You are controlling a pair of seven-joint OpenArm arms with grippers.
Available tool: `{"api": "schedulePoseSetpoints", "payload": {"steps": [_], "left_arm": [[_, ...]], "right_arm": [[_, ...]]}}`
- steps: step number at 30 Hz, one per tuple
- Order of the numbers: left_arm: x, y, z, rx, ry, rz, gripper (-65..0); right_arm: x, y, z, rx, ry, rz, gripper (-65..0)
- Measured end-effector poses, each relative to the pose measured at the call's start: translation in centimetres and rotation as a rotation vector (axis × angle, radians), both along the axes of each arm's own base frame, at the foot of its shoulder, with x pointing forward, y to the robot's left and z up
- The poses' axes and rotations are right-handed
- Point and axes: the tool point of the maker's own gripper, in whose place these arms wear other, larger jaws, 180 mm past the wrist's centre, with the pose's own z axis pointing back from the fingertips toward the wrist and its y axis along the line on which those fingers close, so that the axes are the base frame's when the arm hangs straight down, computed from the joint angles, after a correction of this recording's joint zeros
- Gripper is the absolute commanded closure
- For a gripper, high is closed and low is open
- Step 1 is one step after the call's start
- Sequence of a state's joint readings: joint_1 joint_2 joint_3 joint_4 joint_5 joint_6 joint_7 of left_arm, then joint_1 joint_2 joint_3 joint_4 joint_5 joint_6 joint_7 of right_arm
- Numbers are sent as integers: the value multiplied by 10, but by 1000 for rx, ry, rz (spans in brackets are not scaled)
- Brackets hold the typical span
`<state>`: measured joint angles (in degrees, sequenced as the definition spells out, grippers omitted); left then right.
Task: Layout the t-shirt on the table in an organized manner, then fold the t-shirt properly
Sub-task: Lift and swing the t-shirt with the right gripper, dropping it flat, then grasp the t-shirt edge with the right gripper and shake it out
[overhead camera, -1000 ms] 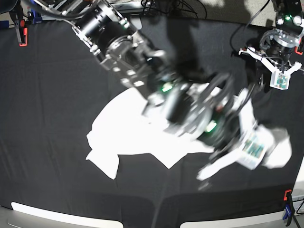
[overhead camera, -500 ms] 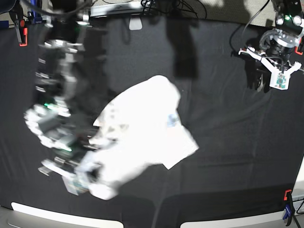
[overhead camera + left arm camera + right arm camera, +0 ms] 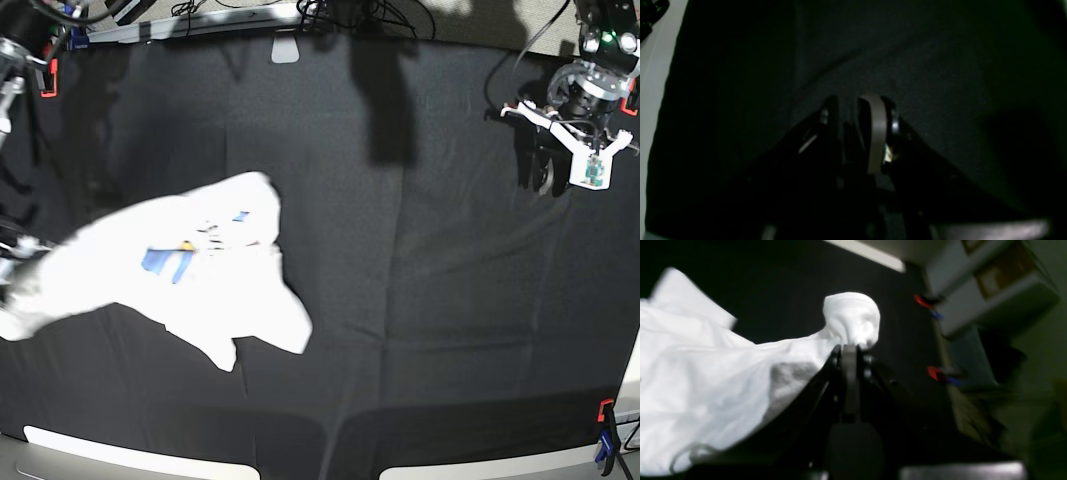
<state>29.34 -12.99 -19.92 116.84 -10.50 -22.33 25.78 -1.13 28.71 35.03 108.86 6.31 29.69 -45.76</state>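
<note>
The white t-shirt [image 3: 190,275] stretches across the left side of the black table [image 3: 430,300], its blue and yellow print [image 3: 165,260] facing up. Its left end runs off the base view's left edge, where my right arm is only a blur. In the right wrist view my right gripper [image 3: 848,347] is shut on a bunched end of the t-shirt [image 3: 706,373], and a knob of cloth [image 3: 853,315] pokes out past the fingertips. My left gripper [image 3: 850,113] hangs over bare black cloth at the far right [image 3: 560,160], jaws slightly apart with nothing between them.
Orange clamps grip the table's edges at the far left [image 3: 45,78] and near right [image 3: 605,410]. Two red clamps [image 3: 935,371] and pale shelving [image 3: 990,296] show beyond the table's edge in the right wrist view. Cables [image 3: 340,12] lie along the far edge.
My right arm has swept from the table's right side to its far left, dragging the t-shirt along; the print now faces up. The left arm has not moved.
</note>
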Motion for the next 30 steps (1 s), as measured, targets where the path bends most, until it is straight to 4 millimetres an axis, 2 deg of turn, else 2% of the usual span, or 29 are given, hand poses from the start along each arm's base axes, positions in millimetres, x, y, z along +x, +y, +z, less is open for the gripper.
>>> {"api": "schedulePoseSetpoints", "payload": {"steps": [4,7,9,14,16,18,23,25,27,30], "left_arm": [[0,0,0,-1,0,0,-129],[0,-1,1,-12,-3,0,-130],[1,-4,4,-58,-14,1,-130],[3,-14,13,-176,-44,-3,-130],[4,-22,17,-199,-55,-45,-130],[8,-40,24,-249,-75,-103,-130],[21,-106,36,-334,-98,-280,-130],[24,-134,39,-364,-85,-339,-130],[32,-152,40,-361,-90,-354,-130],[42,-172,25,-365,-59,-360,-130]], "right_arm": [[-16,-34,-5,-17,47,-80,-17],[-21,-48,-20,9,93,-116,-179],[-22,-53,-27,20,113,-125,-241],[-21,-51,-28,42,107,-117,-244],[-17,-41,-29,114,90,-83,-244],[-14,-26,-32,209,86,-38,-244],[-7,17,-31,341,77,150,-244],[-4,42,-21,385,35,240,-244],[-3,71,-10,439,-19,338,-244],[-2,117,-3,446,-36,462,-244]]}}
